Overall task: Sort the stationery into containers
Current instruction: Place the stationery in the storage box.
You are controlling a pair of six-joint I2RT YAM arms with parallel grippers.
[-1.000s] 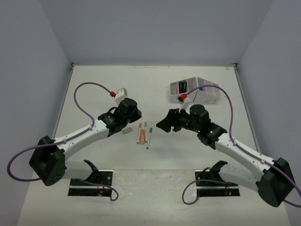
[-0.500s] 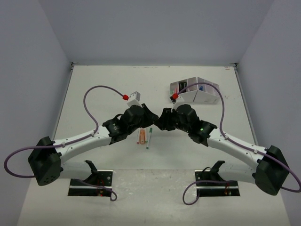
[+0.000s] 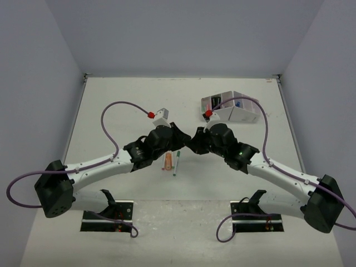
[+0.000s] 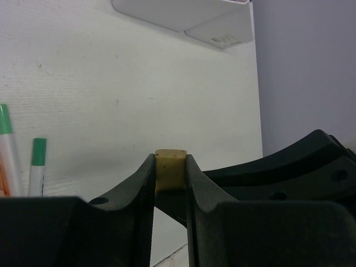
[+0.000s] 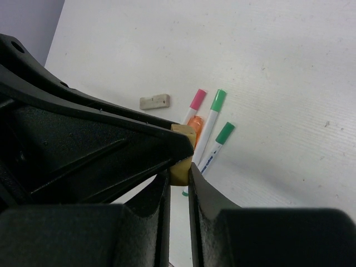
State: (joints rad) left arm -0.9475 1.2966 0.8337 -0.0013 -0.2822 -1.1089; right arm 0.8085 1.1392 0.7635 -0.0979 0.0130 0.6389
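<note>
Near the pens (image 3: 173, 161), aloft: tan block (image 4: 170, 169) pinched in my left jaws, right jaws closed on its free end too. Right grip looks shallow; firm it before left releases.

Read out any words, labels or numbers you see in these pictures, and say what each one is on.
No text can be read.
White slanted desk organizer: small grey print on its wall, too blurred.
Nearer green-capped white pen: blue print on its barrel, too small.
</note>
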